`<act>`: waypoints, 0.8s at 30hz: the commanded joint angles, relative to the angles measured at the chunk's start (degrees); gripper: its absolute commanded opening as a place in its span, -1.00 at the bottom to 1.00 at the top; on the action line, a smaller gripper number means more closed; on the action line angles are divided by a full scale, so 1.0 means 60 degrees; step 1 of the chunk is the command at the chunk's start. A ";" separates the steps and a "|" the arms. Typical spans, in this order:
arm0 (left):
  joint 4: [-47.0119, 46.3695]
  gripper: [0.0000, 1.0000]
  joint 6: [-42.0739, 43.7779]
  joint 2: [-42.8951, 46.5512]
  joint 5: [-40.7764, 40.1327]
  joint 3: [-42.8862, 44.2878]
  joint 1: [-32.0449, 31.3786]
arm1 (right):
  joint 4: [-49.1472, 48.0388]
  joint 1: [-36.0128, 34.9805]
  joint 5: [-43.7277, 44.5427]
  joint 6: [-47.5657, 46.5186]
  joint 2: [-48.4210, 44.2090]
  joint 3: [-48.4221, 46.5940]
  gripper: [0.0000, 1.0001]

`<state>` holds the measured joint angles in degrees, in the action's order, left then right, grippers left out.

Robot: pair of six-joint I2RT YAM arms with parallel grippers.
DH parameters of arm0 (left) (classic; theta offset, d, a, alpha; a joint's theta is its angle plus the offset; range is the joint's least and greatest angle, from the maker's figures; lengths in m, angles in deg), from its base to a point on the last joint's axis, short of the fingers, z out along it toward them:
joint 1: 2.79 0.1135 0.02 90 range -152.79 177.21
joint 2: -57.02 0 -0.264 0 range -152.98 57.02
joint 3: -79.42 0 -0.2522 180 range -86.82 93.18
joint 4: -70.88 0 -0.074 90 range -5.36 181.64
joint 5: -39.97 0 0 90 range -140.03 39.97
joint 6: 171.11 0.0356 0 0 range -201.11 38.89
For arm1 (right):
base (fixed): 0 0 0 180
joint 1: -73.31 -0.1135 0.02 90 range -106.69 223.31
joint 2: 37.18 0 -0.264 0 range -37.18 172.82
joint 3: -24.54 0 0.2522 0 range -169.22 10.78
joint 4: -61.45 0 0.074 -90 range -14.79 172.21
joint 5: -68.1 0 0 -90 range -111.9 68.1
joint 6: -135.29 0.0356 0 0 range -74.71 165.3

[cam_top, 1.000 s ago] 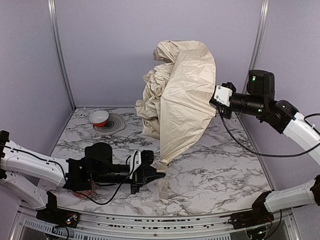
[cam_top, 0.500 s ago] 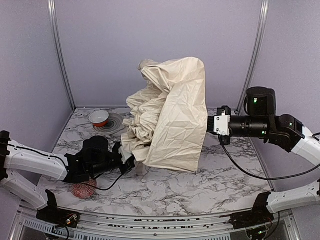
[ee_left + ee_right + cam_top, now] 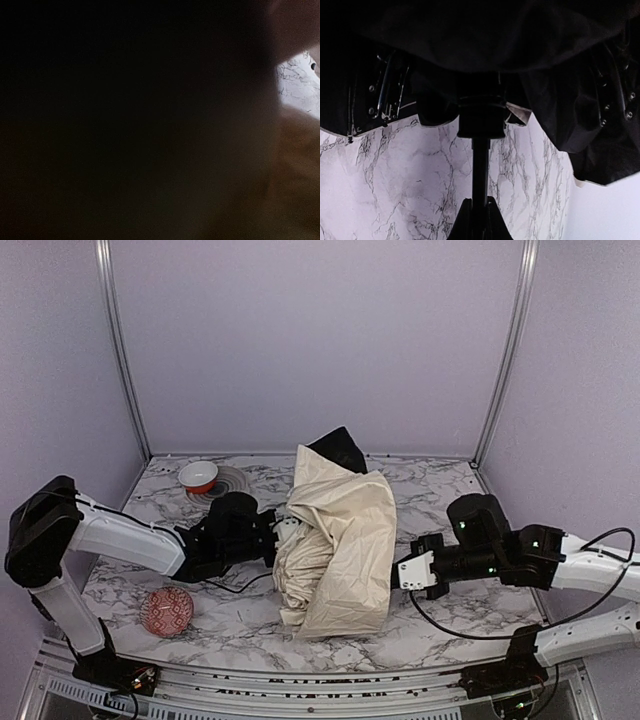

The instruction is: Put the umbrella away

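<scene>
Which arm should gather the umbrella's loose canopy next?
Left, probably. The left gripper sits buried in the cream folds of the umbrella, while the right gripper is clamped on the thin black shaft, so it serves better as the anchor.

Table (image 3: 470, 610) centre blocked by umbrella (image 3: 335, 540); patterned bowl front-left, bowl (image 3: 198, 476) back-left; front-right free

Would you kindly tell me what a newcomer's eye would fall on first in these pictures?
First comes the crumpled cream umbrella, heaped at the middle of the marble table, with black lining showing at its top. The right claw is shut on its thin black shaft. A red patterned bowl lies near the left front edge.
</scene>
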<state>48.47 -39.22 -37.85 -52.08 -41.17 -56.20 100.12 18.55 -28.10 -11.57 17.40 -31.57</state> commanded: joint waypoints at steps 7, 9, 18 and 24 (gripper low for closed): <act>-0.1092 -1.00 0.0680 -0.1290 0.0496 0.1246 0.0361 | -0.1673 -0.0411 -0.0798 0.0032 0.0732 0.2241 -1.00; -0.1092 -1.00 0.0902 -0.1422 0.0519 0.1251 0.0361 | -0.1761 -0.0409 -0.0887 0.0179 0.0900 0.2371 -1.00; -0.1165 -1.00 0.2307 -0.0190 0.1160 0.2319 0.0153 | -0.1126 -0.0471 -0.0947 0.0278 0.0933 0.2225 -1.00; -0.1151 -1.00 0.3028 -0.0421 0.1164 0.2828 0.0156 | -0.1364 -0.0468 -0.1322 0.0472 0.1423 0.1586 -1.00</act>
<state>48.76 -21.60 -42.48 -44.38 -28.32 -55.39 87.55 17.92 -29.13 -5.58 22.83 -19.66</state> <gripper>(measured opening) 0.005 0.049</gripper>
